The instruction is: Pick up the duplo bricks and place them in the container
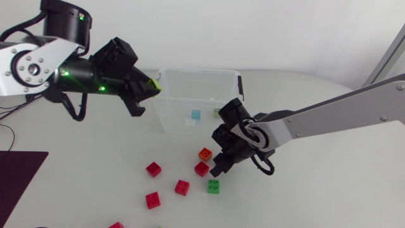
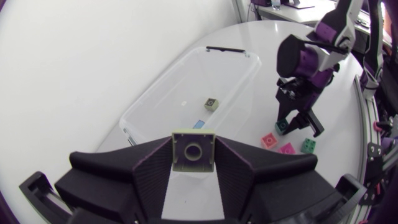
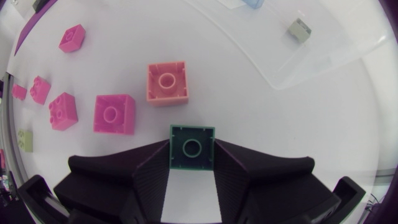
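Note:
My left gripper (image 1: 150, 88) (image 2: 193, 152) hangs at the left rim of the clear container (image 1: 166, 120) (image 2: 155, 93), shut on a yellow-green brick (image 1: 154, 83) (image 2: 193, 151). In front of the container, my right gripper (image 1: 219, 168) (image 3: 191, 149) (image 2: 297, 121) is down at the table, shut on a green brick (image 3: 191, 147) that the head view hides. Just ahead of it lie an orange brick (image 1: 205, 154) (image 3: 166, 83) and a red brick (image 1: 202, 168) (image 3: 114, 114). Another green brick (image 1: 214, 186) lies beside it. Inside the container are a light blue brick (image 1: 196, 114) and an olive one (image 2: 211, 103).
Several more red bricks (image 1: 153, 168) (image 1: 182, 187) (image 1: 152, 200) are scattered toward the front left of the table. A dark maroon mat (image 1: 19, 183) lies at the left edge. The container's lid handle (image 1: 239, 82) is at its right end.

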Controlling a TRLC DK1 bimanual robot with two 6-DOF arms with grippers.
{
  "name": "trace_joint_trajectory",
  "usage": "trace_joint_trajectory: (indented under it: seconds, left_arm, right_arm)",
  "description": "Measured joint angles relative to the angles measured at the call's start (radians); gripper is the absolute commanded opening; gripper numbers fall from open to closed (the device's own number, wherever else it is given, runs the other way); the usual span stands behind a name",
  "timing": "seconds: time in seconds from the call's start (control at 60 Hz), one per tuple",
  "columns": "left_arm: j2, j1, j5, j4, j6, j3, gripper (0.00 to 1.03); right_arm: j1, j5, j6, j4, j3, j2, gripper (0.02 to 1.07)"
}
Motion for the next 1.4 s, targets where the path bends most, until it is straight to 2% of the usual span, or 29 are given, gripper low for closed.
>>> trace_joint_trajectory:
  seconds: [0.117, 0.3, 0.35, 0.367, 0.383, 0.417, 0.45, 0.633, 0.833, 1.033, 1.317, 1.35, 1.4]
  left_arm:
    - [0.119, -0.017, -0.027, 0.063, -0.078, 0.095, 0.39]
    - [0.294, -0.055, -0.08, 0.086, -0.162, 0.235, 0.44]
    - [0.339, -0.056, -0.104, 0.092, -0.18, 0.271, 0.53]
    - [0.352, -0.056, -0.111, 0.095, -0.184, 0.28, 0.71]
    - [0.364, -0.056, -0.121, 0.097, -0.186, 0.287, 0.83]
    - [0.386, -0.056, -0.146, 0.107, -0.193, 0.299, 0.93]
    - [0.402, -0.056, -0.164, 0.117, -0.201, 0.304, 0.98]
    - [0.39, -0.042, -0.185, 0.153, -0.204, 0.289, 0.98]
    - [0.179, 0.028, -0.188, 0.114, -0.172, 0.145, 0.98]
    - [-0.077, 0.034, -0.161, -0.052, -0.053, -0.052, 0.98]
    - [-0.294, 0.039, -0.158, -0.278, 0.103, -0.302, 0.98]
    - [-0.316, 0.033, -0.158, -0.313, 0.121, -0.331, 0.98]
    - [-0.346, 0.017, -0.159, -0.341, 0.136, -0.373, 0.98]
  right_arm:
    - [-0.002, 0.0, -0.001, -0.006, -0.028, -0.07, 0.25]
    - [-0.011, 0.0, -0.004, -0.073, -0.042, -0.253, 0.25]
    - [-0.016, 0.0, -0.008, -0.095, -0.042, -0.303, 0.25]
    - [-0.017, 0.0, -0.008, -0.102, -0.042, -0.315, 0.25]
    - [-0.019, 0.0, -0.01, -0.106, -0.042, -0.325, 0.25]
    - [-0.021, 0.0, -0.013, -0.127, -0.04, -0.357, 0.25]
    - [-0.023, 0.0, -0.023, -0.146, -0.035, -0.385, 0.25]
    - [-0.056, -0.001, -0.042, -0.193, 0.068, -0.437, 0.25]
    - [-0.093, -0.013, -0.053, -0.197, 0.23, -0.418, 0.25]
    - [-0.113, -0.034, -0.054, -0.173, 0.366, -0.296, 0.25]
    - [-0.153, -0.034, -0.057, -0.102, 0.495, -0.09, 0.26]
    - [-0.157, -0.034, -0.057, -0.102, 0.513, -0.069, 0.29]
    - [-0.165, -0.034, -0.057, -0.101, 0.544, -0.033, 0.42]
